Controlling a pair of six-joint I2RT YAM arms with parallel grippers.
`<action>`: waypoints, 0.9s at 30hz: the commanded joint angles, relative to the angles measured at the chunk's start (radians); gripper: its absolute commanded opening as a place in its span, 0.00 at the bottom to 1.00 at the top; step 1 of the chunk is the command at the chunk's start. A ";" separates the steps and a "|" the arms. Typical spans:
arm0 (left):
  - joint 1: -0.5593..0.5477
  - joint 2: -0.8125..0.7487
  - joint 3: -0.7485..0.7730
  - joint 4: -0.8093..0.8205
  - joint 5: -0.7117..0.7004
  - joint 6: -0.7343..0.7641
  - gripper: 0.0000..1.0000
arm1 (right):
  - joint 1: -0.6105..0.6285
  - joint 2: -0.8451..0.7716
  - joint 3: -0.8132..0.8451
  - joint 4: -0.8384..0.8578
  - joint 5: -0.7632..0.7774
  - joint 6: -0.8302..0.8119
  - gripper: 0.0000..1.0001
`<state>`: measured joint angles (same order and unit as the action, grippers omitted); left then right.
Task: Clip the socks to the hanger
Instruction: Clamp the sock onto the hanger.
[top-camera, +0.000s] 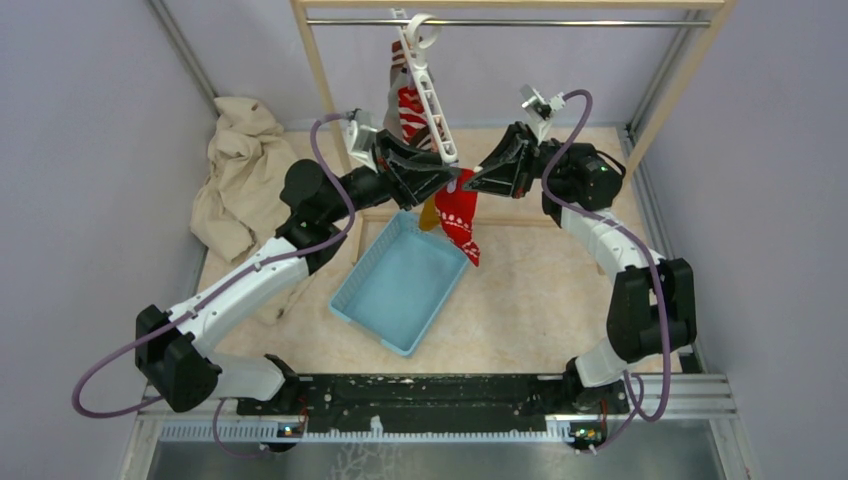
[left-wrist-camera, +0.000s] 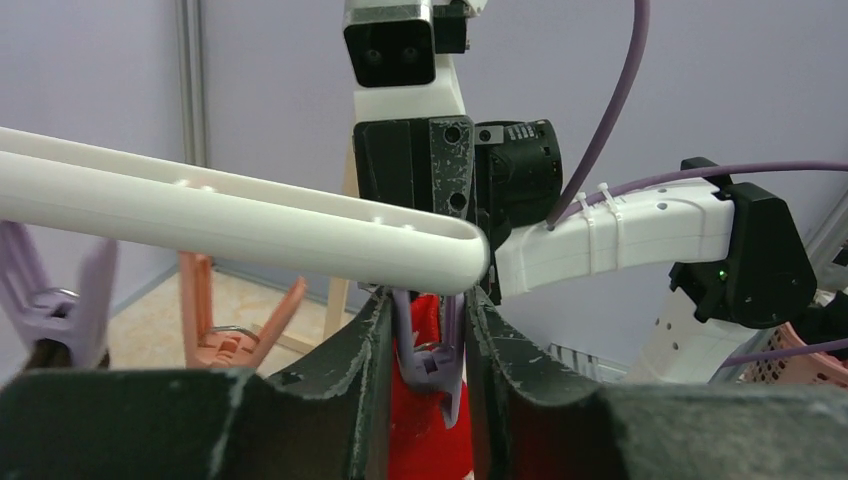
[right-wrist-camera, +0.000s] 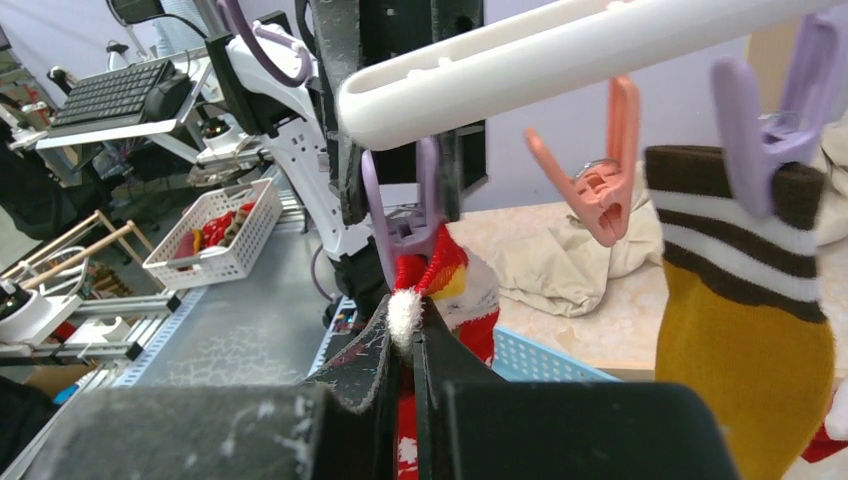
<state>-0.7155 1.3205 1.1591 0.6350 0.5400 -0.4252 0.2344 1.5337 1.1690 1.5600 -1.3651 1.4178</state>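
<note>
- The red sock (right-wrist-camera: 442, 268) is hanging at the low end of the tilted hanger (top-camera: 431, 92), its top edge sitting at the end purple peg (left-wrist-camera: 428, 358).
- The mustard sock (right-wrist-camera: 738, 385) is hanging farther along the bar, beyond an orange peg (right-wrist-camera: 603, 190).
- The right gripper (right-wrist-camera: 405, 330) is pinching the red sock's edge, jaws tight together just under the peg.
- The left gripper (left-wrist-camera: 428, 306) is straddling that peg, jaws narrowly apart and pressing both its sides.
- A blue tray (top-camera: 352, 292) is lying on the table below.
</note>
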 joint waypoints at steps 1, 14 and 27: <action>-0.001 -0.008 0.016 -0.040 0.015 0.021 0.42 | -0.006 -0.022 0.034 0.163 0.031 -0.001 0.00; -0.001 -0.016 0.002 -0.062 -0.070 0.038 0.87 | -0.006 -0.029 0.024 0.163 0.034 -0.009 0.04; -0.001 -0.113 -0.080 -0.208 -0.332 0.170 0.99 | -0.088 0.005 -0.106 0.100 0.234 -0.050 0.69</action>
<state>-0.7158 1.2503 1.0992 0.4717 0.3077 -0.3153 0.2092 1.5330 1.1030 1.5600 -1.2495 1.4055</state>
